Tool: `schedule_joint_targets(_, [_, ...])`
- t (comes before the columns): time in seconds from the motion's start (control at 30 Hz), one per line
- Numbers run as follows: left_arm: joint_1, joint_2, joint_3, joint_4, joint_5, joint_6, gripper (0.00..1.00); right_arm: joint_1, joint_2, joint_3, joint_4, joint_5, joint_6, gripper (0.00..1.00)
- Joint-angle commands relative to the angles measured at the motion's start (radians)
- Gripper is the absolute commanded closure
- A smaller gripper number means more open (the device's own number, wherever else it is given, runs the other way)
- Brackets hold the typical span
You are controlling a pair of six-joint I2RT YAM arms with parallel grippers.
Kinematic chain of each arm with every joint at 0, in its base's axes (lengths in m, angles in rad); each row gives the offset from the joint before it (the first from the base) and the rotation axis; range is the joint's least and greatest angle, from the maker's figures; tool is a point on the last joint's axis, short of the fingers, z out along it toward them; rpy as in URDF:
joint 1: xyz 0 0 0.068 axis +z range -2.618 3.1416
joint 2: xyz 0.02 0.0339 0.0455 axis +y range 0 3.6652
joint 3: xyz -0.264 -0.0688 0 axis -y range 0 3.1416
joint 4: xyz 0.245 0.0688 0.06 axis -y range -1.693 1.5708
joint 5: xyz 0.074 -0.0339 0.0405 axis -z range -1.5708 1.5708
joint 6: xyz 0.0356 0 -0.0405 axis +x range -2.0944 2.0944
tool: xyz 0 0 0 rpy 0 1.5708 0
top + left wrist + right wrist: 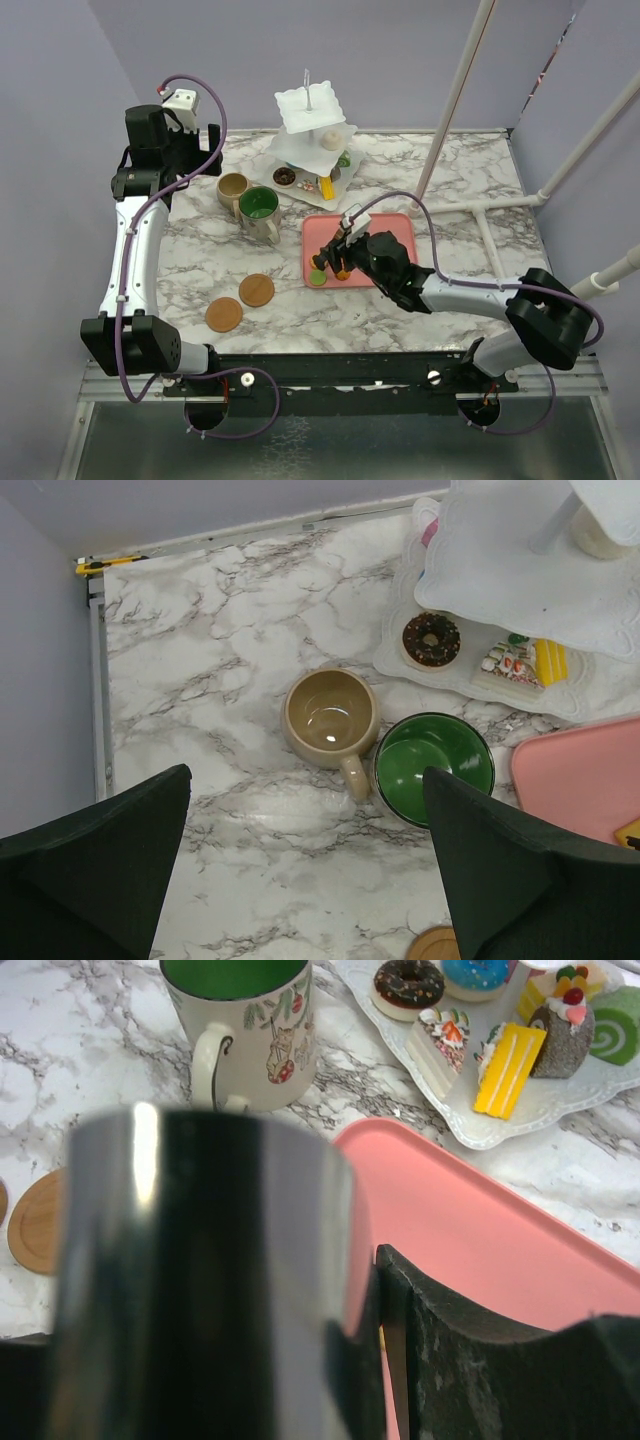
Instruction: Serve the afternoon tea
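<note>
The white three-tier stand (310, 120) stands at the back with toy pastries on its lowest tier, among them a chocolate donut (408, 985) and a yellow cake slice (508, 1068). The beige mug (233, 188) and the green-inside mug (259, 207) sit side by side left of it. Two wooden coasters (257, 290) (224, 315) lie nearer the front. My right gripper (340, 255) hovers over the pink tray (385, 225), part open around silver tongs (210, 1280) that fill the right wrist view. A green pastry (317, 278) and an orange one (341, 272) sit at the tong tips. My left gripper (305, 880) hangs open high above the mugs (330, 720).
White pipes (455, 110) slant over the table's right side. Purple walls close off the back and sides. A metal rail (95, 680) runs along the table's left edge.
</note>
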Motion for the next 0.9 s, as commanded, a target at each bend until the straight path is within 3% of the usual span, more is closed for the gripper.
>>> schedule_joint_targets(0.0, [0.009, -0.013, 0.002, -0.012, -0.018, -0.002, 0.01, 0.01, 0.051, 0.046, 0.105, -0.032, -0.016, 0.41])
schedule_joint_targets(0.63, [0.011, -0.004, 0.004, -0.013, -0.023, 0.002, 0.01, 0.02, 0.183, 0.059, 0.153, -0.055, -0.03, 0.41])
schedule_joint_targets(0.87, [0.014, -0.002, -0.009, -0.011, -0.032, 0.014, 0.01, 0.023, 0.199, 0.057, 0.151, -0.044, -0.03, 0.53])
